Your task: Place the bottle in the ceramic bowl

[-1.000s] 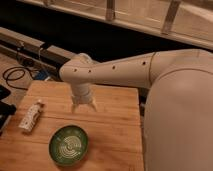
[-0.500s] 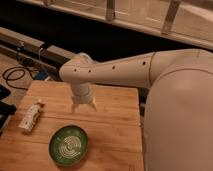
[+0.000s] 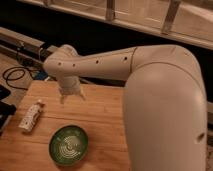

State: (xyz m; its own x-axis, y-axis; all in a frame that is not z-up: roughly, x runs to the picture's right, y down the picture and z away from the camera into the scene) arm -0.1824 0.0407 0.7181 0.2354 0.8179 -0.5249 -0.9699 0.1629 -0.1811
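The small white bottle [image 3: 31, 116] lies on its side near the left edge of the wooden table [image 3: 105, 125], cap end pointing away from me. The green ceramic bowl [image 3: 69, 145] with pale rings stands on the table near the front, to the right of the bottle, and holds nothing. My gripper [image 3: 71, 97] hangs fingers-down over the back of the table, behind the bowl and to the right of the bottle. Its fingers are spread apart and hold nothing.
My large white arm [image 3: 160, 100] fills the right side of the view and hides the table's right part. A dark cable [image 3: 15, 76] lies on the floor at the left. A dark rail [image 3: 25, 42] runs behind the table.
My gripper and forearm have shifted a little to the left, toward the bottle's side. The bottle and the bowl have not moved.
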